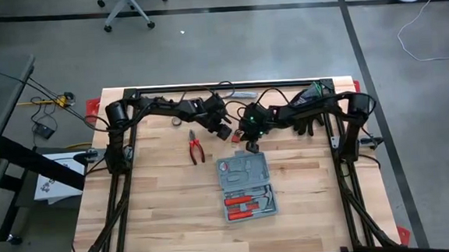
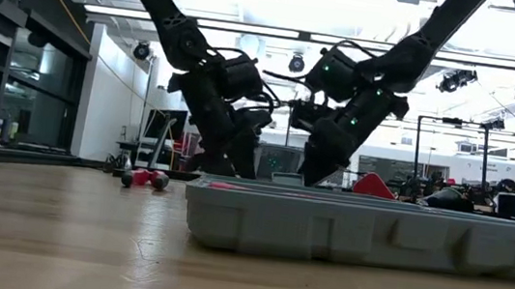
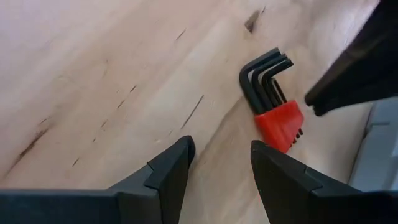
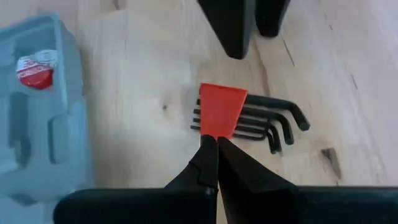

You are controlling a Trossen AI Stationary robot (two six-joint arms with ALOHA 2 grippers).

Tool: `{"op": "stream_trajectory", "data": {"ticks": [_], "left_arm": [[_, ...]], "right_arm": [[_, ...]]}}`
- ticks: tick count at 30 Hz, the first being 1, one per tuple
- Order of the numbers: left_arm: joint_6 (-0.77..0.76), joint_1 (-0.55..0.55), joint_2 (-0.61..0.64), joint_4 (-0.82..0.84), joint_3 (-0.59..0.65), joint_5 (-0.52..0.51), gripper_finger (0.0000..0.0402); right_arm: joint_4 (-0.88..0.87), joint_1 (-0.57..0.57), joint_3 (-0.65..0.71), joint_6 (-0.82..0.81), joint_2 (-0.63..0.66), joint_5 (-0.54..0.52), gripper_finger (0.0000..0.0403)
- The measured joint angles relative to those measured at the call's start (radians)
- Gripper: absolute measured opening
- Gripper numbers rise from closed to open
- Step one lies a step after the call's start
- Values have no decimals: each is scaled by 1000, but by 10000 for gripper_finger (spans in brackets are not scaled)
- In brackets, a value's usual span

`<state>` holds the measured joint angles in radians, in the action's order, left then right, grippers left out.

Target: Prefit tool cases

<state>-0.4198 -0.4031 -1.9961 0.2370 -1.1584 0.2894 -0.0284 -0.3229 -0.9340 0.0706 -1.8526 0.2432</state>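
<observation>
lying between both hands point(image 4: 214, 146): hex keys point(image 4: 249, 118), pliers point(image 1: 196, 149) aside.

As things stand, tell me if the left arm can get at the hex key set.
Probably yes. The left gripper hangs open just short of the hex key set on bare wood, though the shut right gripper crowds its red holder.

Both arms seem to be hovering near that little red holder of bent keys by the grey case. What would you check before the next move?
1. Hex key set lying flat on the table: ok.
2. Right gripper at the red holder, fingers shut, nothing visibly gripped: not ok.
3. Left gripper open, the set just ahead: ok.
4. The two grippers close together, collision risk: cannot tell.
5. Tool case open, free slots: ok.
6. Pliers lying clear of the arms: ok.
</observation>
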Motion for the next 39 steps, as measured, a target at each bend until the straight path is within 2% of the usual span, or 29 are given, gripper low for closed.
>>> {"op": "stream_trajectory", "data": {"ticks": [5, 10, 13, 17, 39], "left_arm": [[-27, 12, 0, -42, 4, -2, 165], [-267, 15, -2, -79, 6, 3, 165], [-336, 17, -2, -88, 6, -38, 165], [-330, 18, -2, -101, 6, -67, 165], [-329, 21, -2, -108, 6, -88, 165]], "right_arm": [[-4, -4, 0, -3, -26, 0, 0], [-4, -3, 0, -16, -23, 0, 0], [-3, -3, 0, -4, -23, -1, 0], [5, -3, 0, 8, -23, 0, 0], [19, -4, 0, -6, -22, -4, 0]]}}
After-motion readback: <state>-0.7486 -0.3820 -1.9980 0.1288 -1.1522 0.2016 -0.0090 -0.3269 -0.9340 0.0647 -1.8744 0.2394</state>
